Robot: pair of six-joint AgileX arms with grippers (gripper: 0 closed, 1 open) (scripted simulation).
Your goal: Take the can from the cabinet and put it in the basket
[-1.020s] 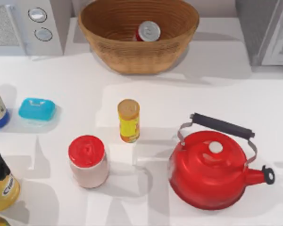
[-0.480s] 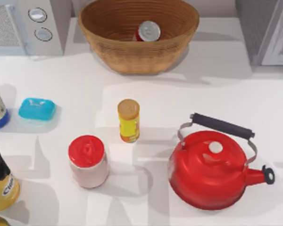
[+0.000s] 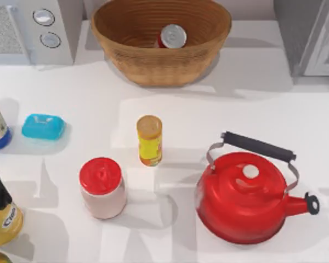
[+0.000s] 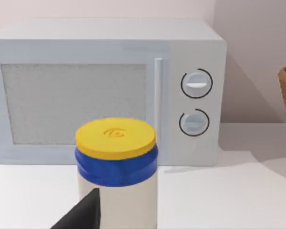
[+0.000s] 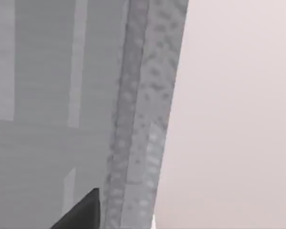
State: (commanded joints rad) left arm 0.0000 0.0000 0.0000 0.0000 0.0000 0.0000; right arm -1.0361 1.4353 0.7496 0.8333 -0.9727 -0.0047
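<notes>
Woven tan wicker basket at the far middle of the white table, holding the red drinks can with its silver top up, lying against the inner far wall. No change in the can's place since half a second and one second ago; same for everything else on the table. Dark grey cabinet at the far right corner, well apart from the basket, with a paler framed door. Also seen close up from the right wrist as a grey speckled edge against a pale wall. White microwave with two round knobs at the far left, seen front-on from the left wrist. Nearer the middle, a yellow tube with a tan lid standing upright, and just beside it, toward the near left, a pale jar with a red lid. Red kettle with a black handle at the near right. Blue soap box at the left, bottles at the left edge. From the left wrist, a white jar with a blue band and yellow lid close in front of the microwave. A dark finger tip at the lower edge of each wrist view; open or closed, cannot tell for either gripper.
</notes>
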